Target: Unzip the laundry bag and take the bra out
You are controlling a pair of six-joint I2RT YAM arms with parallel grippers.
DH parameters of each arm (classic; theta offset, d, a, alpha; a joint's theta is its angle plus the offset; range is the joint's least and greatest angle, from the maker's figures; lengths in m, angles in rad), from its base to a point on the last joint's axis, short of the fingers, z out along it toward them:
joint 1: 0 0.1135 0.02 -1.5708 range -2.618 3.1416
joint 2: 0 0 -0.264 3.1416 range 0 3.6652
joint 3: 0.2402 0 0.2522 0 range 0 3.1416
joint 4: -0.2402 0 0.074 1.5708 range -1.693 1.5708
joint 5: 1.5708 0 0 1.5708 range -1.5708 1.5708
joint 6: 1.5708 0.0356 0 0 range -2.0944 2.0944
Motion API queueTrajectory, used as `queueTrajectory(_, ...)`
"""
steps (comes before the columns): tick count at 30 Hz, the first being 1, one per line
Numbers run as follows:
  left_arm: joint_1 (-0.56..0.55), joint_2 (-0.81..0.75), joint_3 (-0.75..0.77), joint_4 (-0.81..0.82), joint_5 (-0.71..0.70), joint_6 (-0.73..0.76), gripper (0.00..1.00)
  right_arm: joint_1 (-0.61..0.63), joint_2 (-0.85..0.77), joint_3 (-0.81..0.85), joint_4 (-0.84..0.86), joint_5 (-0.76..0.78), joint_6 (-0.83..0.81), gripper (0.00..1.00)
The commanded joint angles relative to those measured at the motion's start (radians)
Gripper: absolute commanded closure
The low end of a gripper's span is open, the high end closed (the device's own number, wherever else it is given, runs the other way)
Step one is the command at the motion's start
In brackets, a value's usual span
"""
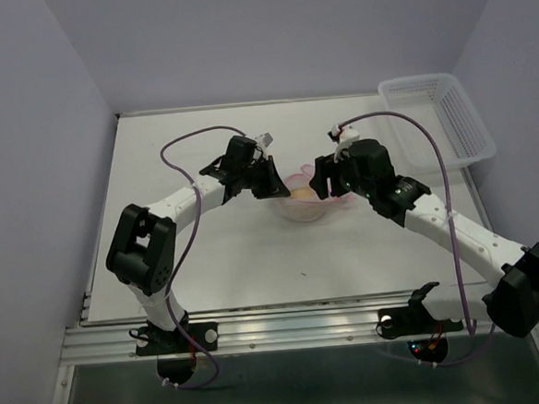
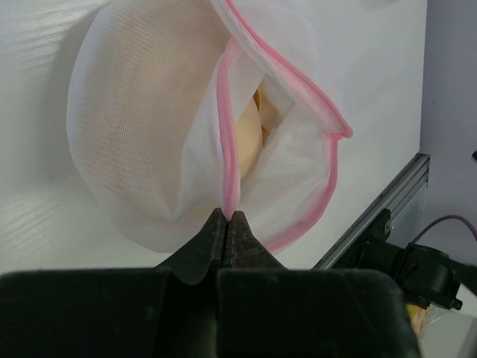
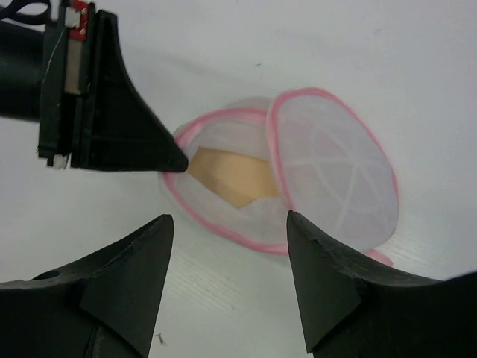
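**Item:** round translucent white mesh laundry bag [image 2: 149, 134] with pink zipper rims, mouth open, holding a beige soft padded bra [image 3: 238, 175].

**Detail:** The left gripper [image 2: 227, 224] is clamped on the pink rim right at its fingertips, and the bag's mouth gapes just beyond them. The right gripper [image 3: 227, 224] hangs with jaws spread and nothing between them, the bra's exposed cup just ahead. The bra looks light, squashy and liable to catch on the mesh, so it is best pinched at the cup edge nearest the right fingertips. The mesh is limp, so the stiffer rim is the surer hold.
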Motion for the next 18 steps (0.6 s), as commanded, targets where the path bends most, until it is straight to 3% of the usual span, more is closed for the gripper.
queueTrajectory(1, -0.014, -0.071, -0.030, 0.050, -0.031, -0.009, 1.00, 0.030, 0.140, 0.123, -0.058, 0.189, -0.092, 0.32)
queueTrajectory(11, -0.025, -0.083, -0.030, 0.059, -0.033, -0.007, 1.00, 0.039, 0.388, 0.258, -0.065, 0.274, -0.186, 0.30)
queueTrajectory(13, -0.025, -0.082, -0.028, 0.058, -0.031, -0.009, 1.00, 0.039, 0.407, 0.271, -0.065, 0.324, -0.178, 0.46)
queueTrajectory(14, -0.026, -0.083, -0.030, 0.058, -0.033, -0.010, 1.00, 0.039, 0.414, 0.272, -0.064, 0.353, -0.158, 0.67)
queueTrajectory(15, -0.026, -0.085, -0.031, 0.058, -0.036, -0.014, 1.00, 0.039, 0.413, 0.269, -0.062, 0.438, -0.115, 0.76)
queueTrajectory(18, -0.025, -0.090, -0.040, 0.059, -0.046, -0.021, 1.00, 0.039, 0.361, 0.217, -0.015, 0.609, 0.019, 0.88)
